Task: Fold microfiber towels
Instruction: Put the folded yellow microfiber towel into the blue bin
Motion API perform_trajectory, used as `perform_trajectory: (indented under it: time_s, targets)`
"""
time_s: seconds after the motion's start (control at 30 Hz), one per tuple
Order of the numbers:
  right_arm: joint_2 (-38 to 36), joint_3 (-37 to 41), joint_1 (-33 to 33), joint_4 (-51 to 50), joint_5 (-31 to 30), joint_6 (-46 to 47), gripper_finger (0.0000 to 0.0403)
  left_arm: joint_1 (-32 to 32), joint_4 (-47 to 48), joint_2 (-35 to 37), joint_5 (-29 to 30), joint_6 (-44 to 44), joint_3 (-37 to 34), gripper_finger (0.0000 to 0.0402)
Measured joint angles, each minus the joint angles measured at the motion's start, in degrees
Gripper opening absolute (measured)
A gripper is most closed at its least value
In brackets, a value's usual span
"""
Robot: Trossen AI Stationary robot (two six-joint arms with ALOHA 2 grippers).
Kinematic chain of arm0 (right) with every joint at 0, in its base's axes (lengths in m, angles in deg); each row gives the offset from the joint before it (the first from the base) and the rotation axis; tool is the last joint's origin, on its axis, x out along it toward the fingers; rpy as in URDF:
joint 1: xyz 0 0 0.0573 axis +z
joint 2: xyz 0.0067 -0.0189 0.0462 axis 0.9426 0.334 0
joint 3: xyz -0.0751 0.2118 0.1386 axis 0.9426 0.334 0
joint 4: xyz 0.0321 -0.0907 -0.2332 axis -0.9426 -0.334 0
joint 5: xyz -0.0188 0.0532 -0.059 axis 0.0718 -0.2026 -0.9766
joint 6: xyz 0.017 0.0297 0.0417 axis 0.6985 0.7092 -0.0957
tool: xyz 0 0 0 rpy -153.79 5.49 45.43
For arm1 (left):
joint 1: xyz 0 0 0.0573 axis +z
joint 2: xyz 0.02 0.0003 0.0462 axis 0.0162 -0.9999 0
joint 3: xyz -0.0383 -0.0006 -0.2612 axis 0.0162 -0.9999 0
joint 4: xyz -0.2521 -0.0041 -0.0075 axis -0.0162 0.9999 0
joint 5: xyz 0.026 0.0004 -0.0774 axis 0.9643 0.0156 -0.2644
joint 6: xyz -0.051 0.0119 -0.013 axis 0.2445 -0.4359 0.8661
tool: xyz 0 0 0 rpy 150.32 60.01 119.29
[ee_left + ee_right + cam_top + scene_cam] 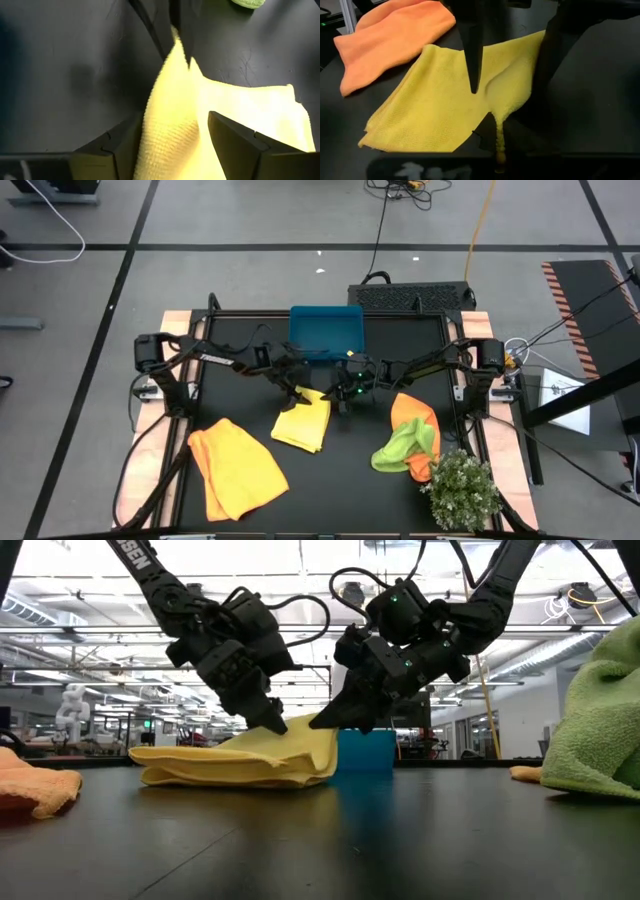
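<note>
The pale yellow towel [303,425] lies at the table's middle, with its far right corner raised. My right gripper [343,404] is shut on that corner. My left gripper [298,394] stands open over the towel's far edge, its fingers on either side of the ridge of cloth [167,115] that runs up to the held corner. An orange towel [236,470] lies loosely folded at the near left. A lime green towel [400,448] lies on another orange one [412,412] at the near right. My left gripper slants down from the far left. One fingertip [473,87] meets the top of the yellow cloth. Whether the other finger [555,55] touches the towel's edge I cannot tell. My right gripper pinches the yellow towel's corner [499,145] between its shut fingers, slanting down from the far right. The corner is lifted and drawn into a thin taut strand. The rest of the towel lies on the table.
The teal tray [326,332] stands at the table's far middle, just behind both grippers. A bushy green plant [462,490] sits at the near right corner. Bare black tabletop [340,490] lies between the towels near the front edge.
</note>
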Motion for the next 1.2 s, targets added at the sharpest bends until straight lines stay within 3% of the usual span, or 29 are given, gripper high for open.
perform_trajectory:
  time_s: [0.2, 0.5, 0.77, 1.07, 1.2]
  targets:
    - [0.0, 0.0, 0.0, 0.0, 0.01, 0.01, 0.0, -0.07, -0.44, 0.02, -0.24, -0.88, 0.0, 0.0164]
    - [0.0, 0.0, 0.0, 1.26, 0.0, 0.06, 0.0002, -0.1, -0.93, 0.02, 1.66, -3.41, 0.0, 0.0014]
    - [0.0, 0.0, -0.26, 1.44, 0.02, 2.16, 0.0039, 0.0, -2.62, 0.04, 2.26, -2.26, 0.0, 0.0006]
    - [0.0, 0.0, -0.26, -0.58, -0.07, 5.09, 0.0182, 0.03, -3.89, 0.09, 2.32, -1.65, -0.02, 0.0003]
    - [0.0, 0.0, -0.39, -2.51, -0.07, 6.23, 0.0227, 0.1, -3.36, 0.96, 2.79, -1.59, -0.02, 0.0003]
